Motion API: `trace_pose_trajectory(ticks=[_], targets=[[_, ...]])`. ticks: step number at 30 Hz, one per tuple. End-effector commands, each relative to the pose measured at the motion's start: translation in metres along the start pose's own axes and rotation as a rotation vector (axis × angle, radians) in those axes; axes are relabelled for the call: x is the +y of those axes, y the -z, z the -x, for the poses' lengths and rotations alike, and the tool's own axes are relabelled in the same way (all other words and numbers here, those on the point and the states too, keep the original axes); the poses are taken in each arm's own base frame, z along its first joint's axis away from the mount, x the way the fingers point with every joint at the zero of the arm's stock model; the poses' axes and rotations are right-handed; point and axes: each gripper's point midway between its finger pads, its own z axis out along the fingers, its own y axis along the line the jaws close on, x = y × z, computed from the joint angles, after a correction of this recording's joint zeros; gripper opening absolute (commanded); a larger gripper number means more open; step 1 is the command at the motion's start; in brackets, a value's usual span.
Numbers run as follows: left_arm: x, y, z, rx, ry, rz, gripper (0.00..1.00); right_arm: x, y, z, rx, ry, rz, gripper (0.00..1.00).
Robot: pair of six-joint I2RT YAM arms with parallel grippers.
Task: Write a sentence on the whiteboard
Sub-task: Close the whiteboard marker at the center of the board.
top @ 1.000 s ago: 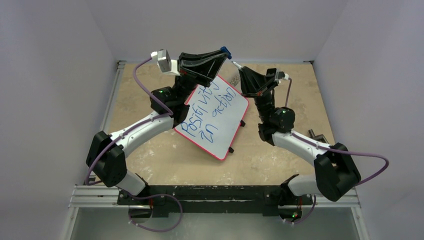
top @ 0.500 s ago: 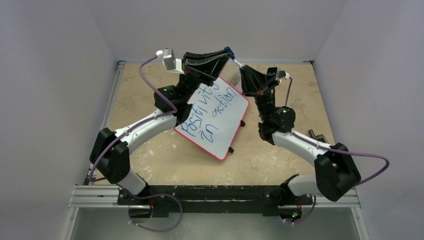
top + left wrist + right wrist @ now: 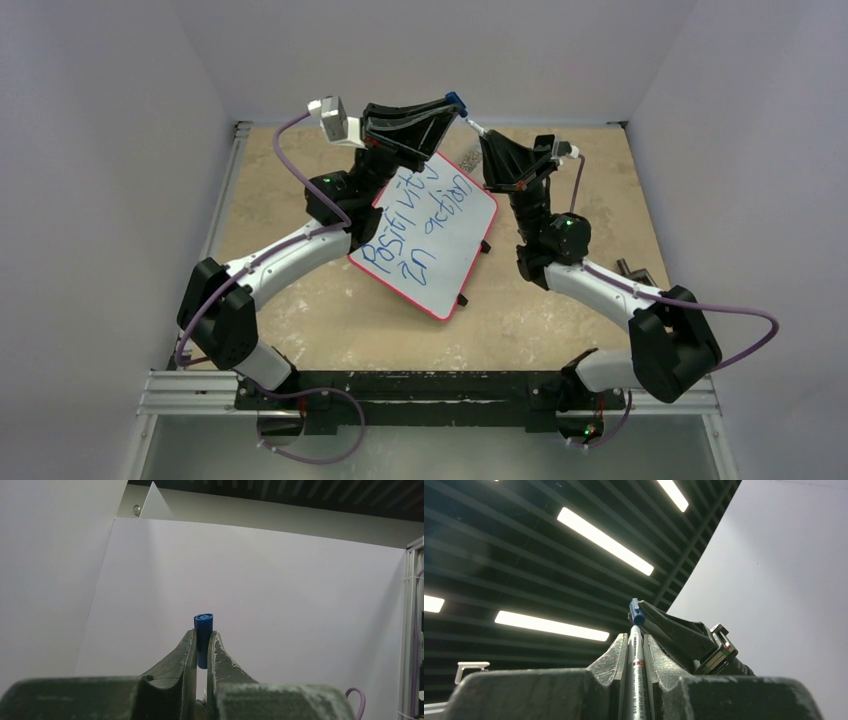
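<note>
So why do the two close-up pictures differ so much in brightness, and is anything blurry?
Right wrist view: it looks up at strip lights, which blow out white against a dark ceiling. Left wrist view: evenly lit pale wall, blue cap sharp, near part of the jaws soft. Top view: flat light, whiteboard writing legible, no glare.

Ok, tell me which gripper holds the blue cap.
The left gripper: its fingers pinch the blue cap, whereas the right gripper clamps the marker by its barrel.
</note>
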Motion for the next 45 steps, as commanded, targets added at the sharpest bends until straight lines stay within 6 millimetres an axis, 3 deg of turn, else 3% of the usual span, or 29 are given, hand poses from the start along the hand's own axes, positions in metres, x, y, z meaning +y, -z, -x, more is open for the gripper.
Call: trace_pose_trajectory(ticks=[1, 30, 45], targets=[[-0.028, -0.01, 0.035, -0.085, -0.044, -0.082, 0.0, 0.052, 0.002, -0.013, 0.044, -0.003, 0.204, 0.0], [-0.019, -0.006, 0.018, -0.048, -0.004, -0.072, 0.0, 0.05, -0.007, -0.013, 0.047, -0.004, 0.21, 0.0], [-0.019, -0.007, 0.024, -0.066, -0.043, -0.068, 0.0, 0.057, -0.005, -0.015, 0.048, 0.002, 0.216, 0.0]])
